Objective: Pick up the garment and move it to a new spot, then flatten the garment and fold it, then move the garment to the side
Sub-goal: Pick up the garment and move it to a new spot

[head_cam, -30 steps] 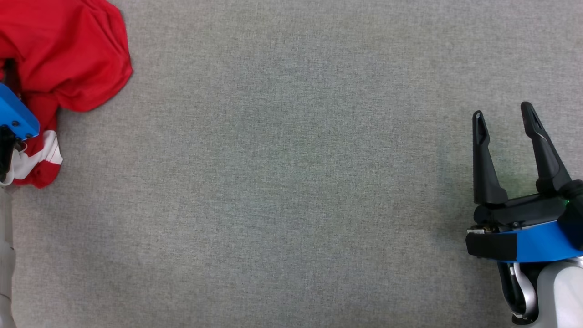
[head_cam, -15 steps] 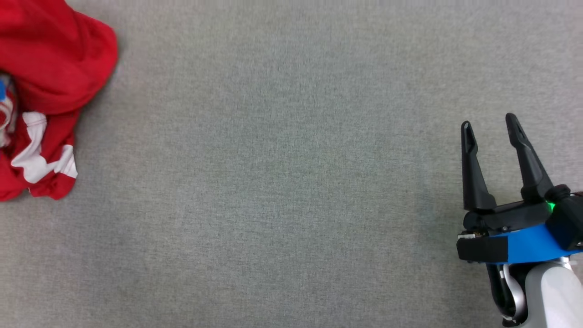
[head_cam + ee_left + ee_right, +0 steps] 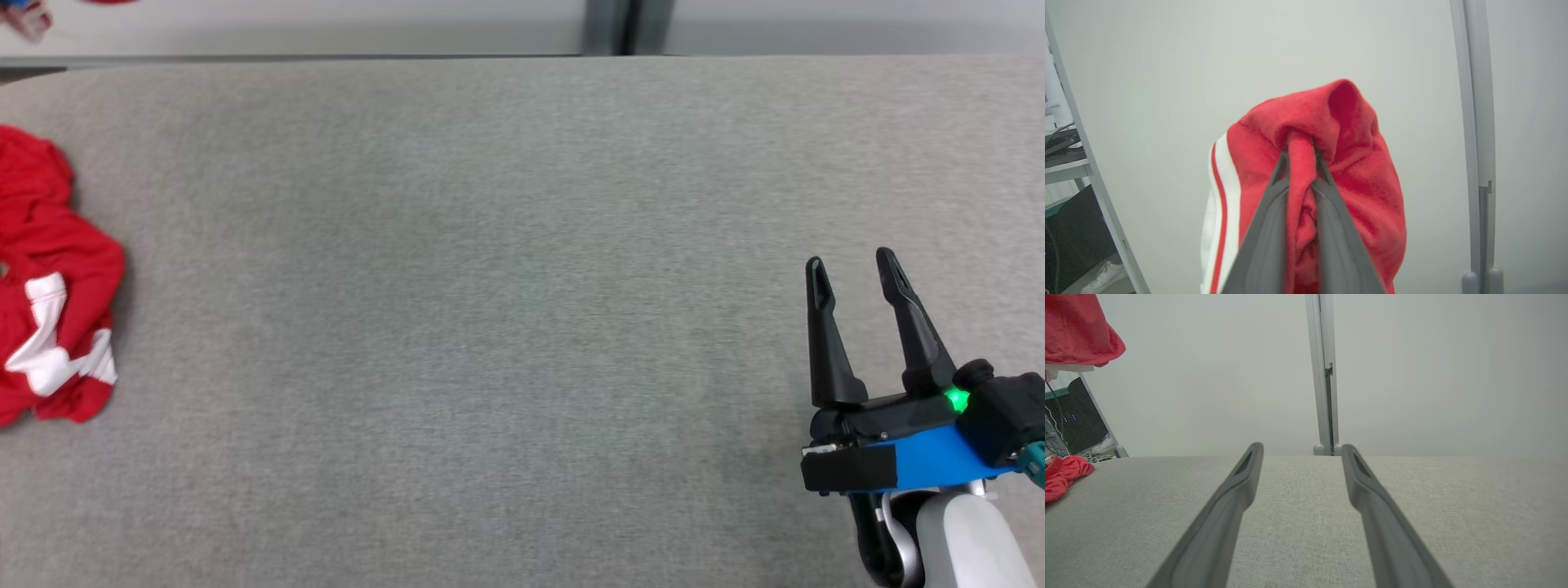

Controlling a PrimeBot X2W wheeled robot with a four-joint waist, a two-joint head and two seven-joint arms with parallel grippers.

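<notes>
- The garment [image 3: 49, 278], red with a white band, is lying bunched at the table's [image 3: 490, 286] left edge in the head view and is running out of that view on the left.
- In the right wrist view, 1 red bundle [image 3: 1065, 475] is resting on the table's [image 3: 1474, 506] left end, and 1 more red mass [image 3: 1077, 330] is hanging well above that same end; whether the 2 are joined cannot be told.
- In the left wrist view, the left gripper [image 3: 1300, 153] is clamping a fold of the garment [image 3: 1355, 163]. Its 2 fingers are pressing close together with red cloth pinched between them, and the cloth is draping down both sides.
- The right gripper [image 3: 850, 261] is hovering over the table's near right part, well apart from the garment. Its 2 fingers are standing apart with nothing between them, which the right wrist view [image 3: 1301, 448] is confirming.
- A green light [image 3: 955, 400] is glowing on the right gripper's body.
- A pale wall panel [image 3: 1433, 375] with a grey post [image 3: 1323, 375] is standing behind the table's far edge.
</notes>
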